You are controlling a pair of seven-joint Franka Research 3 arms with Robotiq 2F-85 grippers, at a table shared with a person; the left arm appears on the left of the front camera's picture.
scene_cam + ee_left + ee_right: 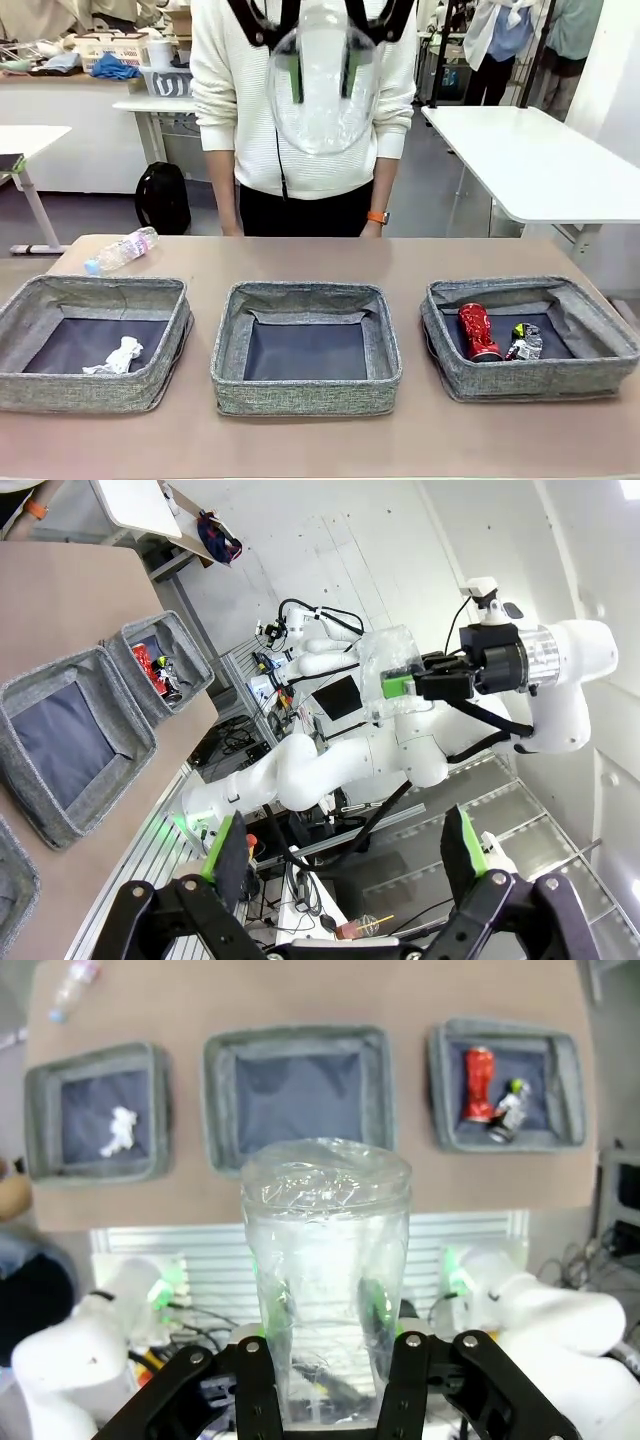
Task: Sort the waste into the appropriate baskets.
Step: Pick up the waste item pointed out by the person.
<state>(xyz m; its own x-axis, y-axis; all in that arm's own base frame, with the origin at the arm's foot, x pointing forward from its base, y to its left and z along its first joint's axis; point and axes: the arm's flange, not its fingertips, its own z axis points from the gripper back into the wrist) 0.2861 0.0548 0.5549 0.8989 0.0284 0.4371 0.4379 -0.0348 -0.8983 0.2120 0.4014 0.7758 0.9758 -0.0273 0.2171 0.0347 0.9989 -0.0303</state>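
Pinching one bottle (pixel 325 1250) aloft, the right claw (pixel 322 1312) is hovering, left claw (pixel 345 845) spread; wad (pixel 115 357) and cans (pixel 478 332) are lying binned, second bottle (pixel 122 250) waiting.

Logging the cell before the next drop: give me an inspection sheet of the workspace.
surface: brown table, three baskets in a row.
job's things: paper wad in left basket; middle basket empty; red can and silver-black can in right basket; clear bottle lying on table, far left.
clutter: nothing seen.
grippers: right gripper raised, shut on held bottle; left gripper open.
cables: tangle behind robot base.
surroundings: person at far edge; white table, black backpack behind.
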